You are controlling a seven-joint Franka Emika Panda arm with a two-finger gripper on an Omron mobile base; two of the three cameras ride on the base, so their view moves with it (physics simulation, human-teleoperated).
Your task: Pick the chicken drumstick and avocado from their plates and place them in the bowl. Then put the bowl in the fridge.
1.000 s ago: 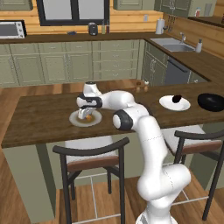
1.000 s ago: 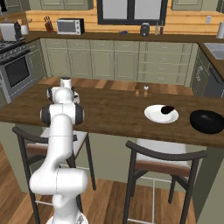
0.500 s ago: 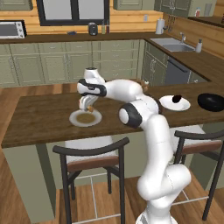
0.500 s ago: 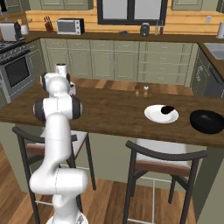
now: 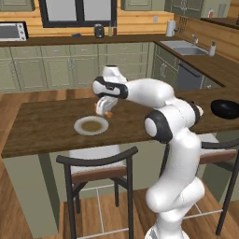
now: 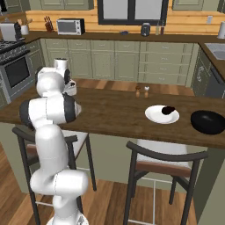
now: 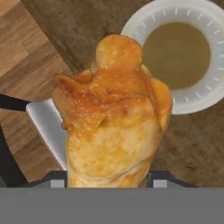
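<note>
Our hand (image 5: 104, 108) grips the drumstick (image 7: 114, 118), lifted just beside the grey plate (image 5: 91, 125). We should carry it level, well above the worktop (image 5: 42, 126), toward the far-off bowl (image 6: 208, 121).

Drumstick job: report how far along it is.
Done: the drumstick is off its grey plate, gripped by the gripper above the counter. In hand: carrying it toward the black bowl. Left: drop it in, move the dark avocado from the white plate into the bowl, then put the bowl in the fridge.
</note>
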